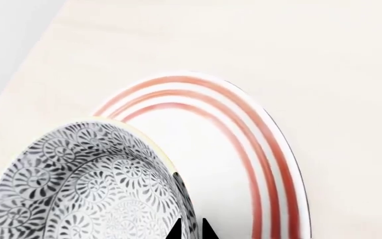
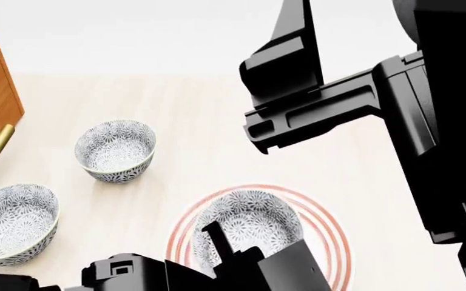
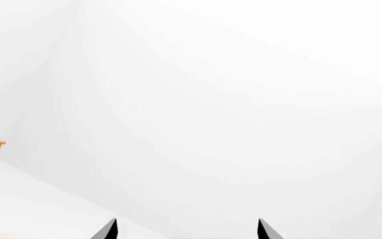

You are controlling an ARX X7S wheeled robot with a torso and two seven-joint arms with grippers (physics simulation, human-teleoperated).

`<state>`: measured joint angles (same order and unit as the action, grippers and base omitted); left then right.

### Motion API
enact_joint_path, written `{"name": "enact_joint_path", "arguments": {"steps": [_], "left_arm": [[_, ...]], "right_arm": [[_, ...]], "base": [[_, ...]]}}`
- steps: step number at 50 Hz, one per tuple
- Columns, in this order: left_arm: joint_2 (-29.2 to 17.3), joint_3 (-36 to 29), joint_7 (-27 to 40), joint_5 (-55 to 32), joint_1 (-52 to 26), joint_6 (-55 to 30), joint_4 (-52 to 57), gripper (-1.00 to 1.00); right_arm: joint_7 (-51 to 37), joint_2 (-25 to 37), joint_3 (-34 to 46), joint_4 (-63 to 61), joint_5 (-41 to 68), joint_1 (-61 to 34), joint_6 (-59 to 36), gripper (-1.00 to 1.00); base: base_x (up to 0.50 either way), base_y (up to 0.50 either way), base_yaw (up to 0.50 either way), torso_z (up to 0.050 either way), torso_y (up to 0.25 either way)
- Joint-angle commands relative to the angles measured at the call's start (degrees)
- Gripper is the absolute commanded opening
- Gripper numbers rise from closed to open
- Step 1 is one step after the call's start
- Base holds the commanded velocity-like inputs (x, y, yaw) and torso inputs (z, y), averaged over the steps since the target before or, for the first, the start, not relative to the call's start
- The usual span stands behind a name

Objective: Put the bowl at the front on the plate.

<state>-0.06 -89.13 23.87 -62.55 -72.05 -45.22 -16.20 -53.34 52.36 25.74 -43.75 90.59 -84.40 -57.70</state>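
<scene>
One bowl point(image 2: 249, 227) sits on the plate point(image 2: 330, 227), its rim between your left claw point(image 1: 192, 230) fingertips, seemingly gripped; your right claw point(image 3: 185, 230) gapes open above the pale table point(image 2: 216, 121).

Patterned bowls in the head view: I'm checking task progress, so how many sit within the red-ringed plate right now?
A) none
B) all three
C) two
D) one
D: only one bowl lies inside the plate and its red rings; the other two bowls stand apart on the table, off to the left.
</scene>
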Motion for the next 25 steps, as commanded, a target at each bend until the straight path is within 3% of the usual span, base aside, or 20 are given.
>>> {"name": "enact_joint_path", "arguments": {"steps": [1,22,23,25], "left_arm": [[0.1,0.2,0.6,1.5,0.9,0.1,0.6,-1.0],[0.1,0.4,2.2,0.8,1.7,2.0,-0.7,-1.0],[0.1,0.2,1.7,1.5,1.7,1.9,-0.5,1.0],[0.1,0.4,2.1,1.1,1.9,2.1,-1.0,1.0]], "right_arm": [[-0.1,0.2,0.0,-0.1,-0.1,0.5,0.3,1.0],[0.2,0.1,0.3,-0.3,-0.7,1.0,0.7,1.0],[0.1,0.1,0.2,-0.3,-0.7,1.0,0.7,1.0],[0.0,0.2,0.3,-0.4,-0.7,1.1,0.7,1.0]], "base": [[0.0,0.0,0.0,0.0,0.0],[0.0,0.0,0.0,0.0,0.0],[0.0,0.0,0.0,0.0,0.0],[0.0,0.0,0.0,0.0,0.0]]}}
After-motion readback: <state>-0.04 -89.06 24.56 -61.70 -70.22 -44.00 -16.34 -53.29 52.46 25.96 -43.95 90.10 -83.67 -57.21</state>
